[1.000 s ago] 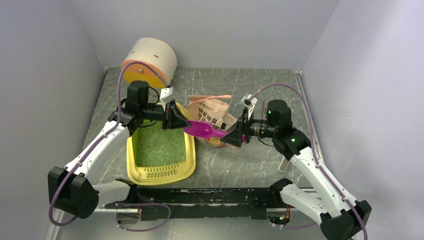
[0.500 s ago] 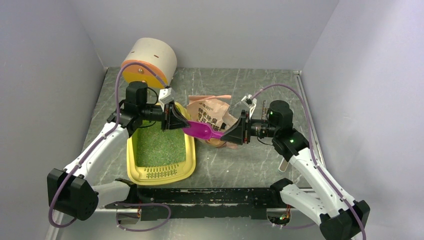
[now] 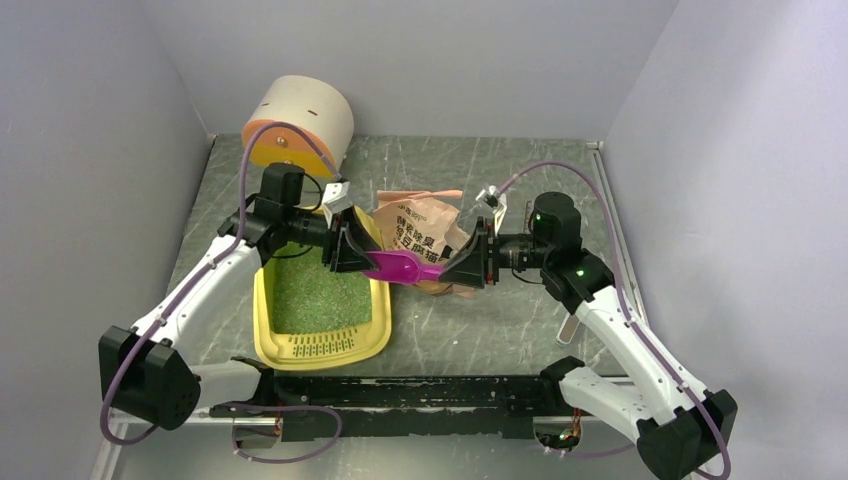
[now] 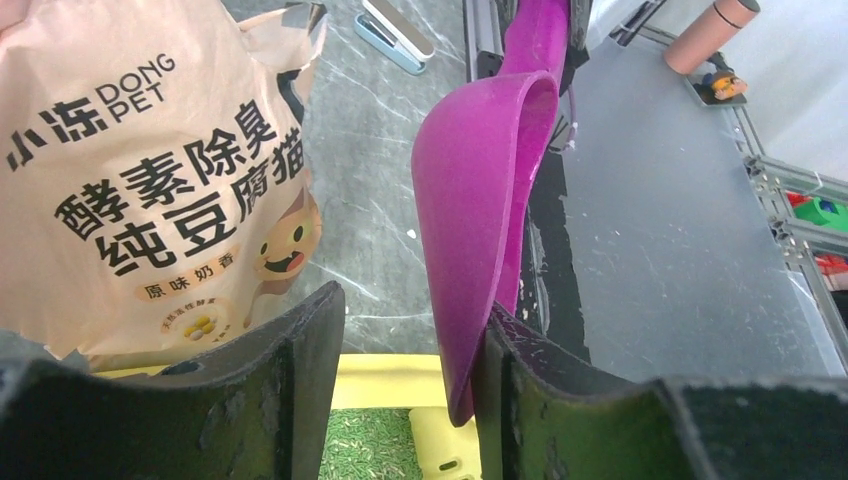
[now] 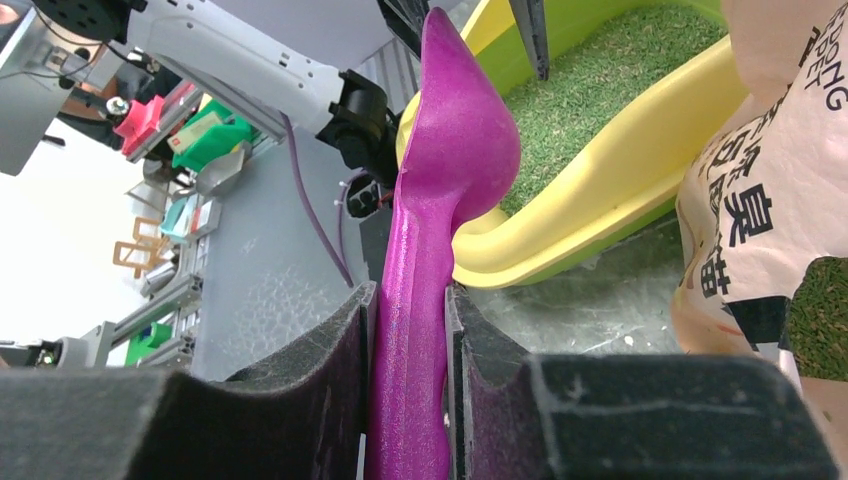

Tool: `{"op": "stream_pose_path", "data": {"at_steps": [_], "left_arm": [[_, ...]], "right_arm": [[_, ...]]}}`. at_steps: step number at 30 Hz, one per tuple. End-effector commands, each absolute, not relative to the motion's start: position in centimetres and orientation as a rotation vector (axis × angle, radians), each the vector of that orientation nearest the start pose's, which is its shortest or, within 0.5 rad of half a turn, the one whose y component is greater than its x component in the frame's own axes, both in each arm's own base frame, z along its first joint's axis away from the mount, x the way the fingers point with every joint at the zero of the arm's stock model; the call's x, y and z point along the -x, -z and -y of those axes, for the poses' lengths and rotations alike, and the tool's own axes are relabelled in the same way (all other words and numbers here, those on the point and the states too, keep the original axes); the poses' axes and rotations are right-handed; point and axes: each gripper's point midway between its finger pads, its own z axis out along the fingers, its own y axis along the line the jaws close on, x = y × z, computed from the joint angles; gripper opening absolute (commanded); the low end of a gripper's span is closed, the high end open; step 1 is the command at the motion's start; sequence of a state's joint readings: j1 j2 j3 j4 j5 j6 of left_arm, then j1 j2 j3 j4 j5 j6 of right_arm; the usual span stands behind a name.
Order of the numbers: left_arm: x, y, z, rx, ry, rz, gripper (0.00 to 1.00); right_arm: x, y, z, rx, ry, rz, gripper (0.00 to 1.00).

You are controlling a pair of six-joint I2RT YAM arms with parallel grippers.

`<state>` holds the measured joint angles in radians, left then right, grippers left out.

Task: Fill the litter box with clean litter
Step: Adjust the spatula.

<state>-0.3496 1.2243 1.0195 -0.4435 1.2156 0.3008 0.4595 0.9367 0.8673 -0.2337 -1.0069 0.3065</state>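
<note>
The yellow litter box (image 3: 262,322) lies on the left of the table, with green clean litter (image 3: 320,295) covering its floor. A magenta scoop (image 3: 395,266) hangs level over the box's right rim, between the two arms. My right gripper (image 3: 457,271) is shut on the scoop's handle (image 5: 410,380). My left gripper (image 3: 350,260) stands open at the bowl end. The bowl (image 4: 480,200) leans against the right finger (image 4: 520,380), with a wide gap to the other finger. Below the left jaws show the box rim (image 4: 390,380) and the litter (image 4: 365,450). The right wrist view looks past the scoop at the box wall (image 5: 600,190).
A pink-beige printed bag (image 3: 425,225) stands just behind the scoop, close to both grippers. A white cylinder with an orange end (image 3: 300,120) lies at the back left. A small pale object (image 3: 567,328) lies by the right arm. Grey walls enclose the table on three sides.
My right gripper closed onto the scoop's handle. My left gripper then opened and let go of the bowl. The scoop and both grippers stayed about in place.
</note>
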Motion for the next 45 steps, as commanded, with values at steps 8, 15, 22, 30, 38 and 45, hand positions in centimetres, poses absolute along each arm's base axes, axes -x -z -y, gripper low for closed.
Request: {"op": "stream_pose_path", "data": {"at_steps": [8, 15, 22, 30, 38, 45], "left_arm": [[-19.8, -25.6, 24.9, -1.304, 1.389, -1.556, 0.51], [-20.1, -25.3, 26.9, -1.290, 1.280, -1.609, 0.52], [-20.5, -25.1, 27.6, -1.301, 1.209, -1.633, 0.39], [-20.3, -25.6, 27.6, -1.301, 1.187, -1.613, 0.12], [-19.7, -25.4, 27.4, -1.303, 1.202, -1.597, 0.05], [-19.0, -26.1, 27.6, -1.259, 1.239, -1.546, 0.05]], "right_arm": [[-16.6, -28.6, -25.4, 0.973, -1.404, -1.790, 0.00], [-17.2, -28.5, -25.6, 0.969, -1.398, -1.806, 0.00], [-17.4, -28.8, -25.6, 0.971, -1.392, -1.801, 0.00], [-17.6, -29.1, -25.7, 0.943, -1.385, -1.790, 0.06], [-17.9, -29.6, -25.4, 0.893, -1.346, -1.778, 0.28], [-18.6, -30.7, -24.5, 0.774, -1.299, -1.729, 0.74]]}}
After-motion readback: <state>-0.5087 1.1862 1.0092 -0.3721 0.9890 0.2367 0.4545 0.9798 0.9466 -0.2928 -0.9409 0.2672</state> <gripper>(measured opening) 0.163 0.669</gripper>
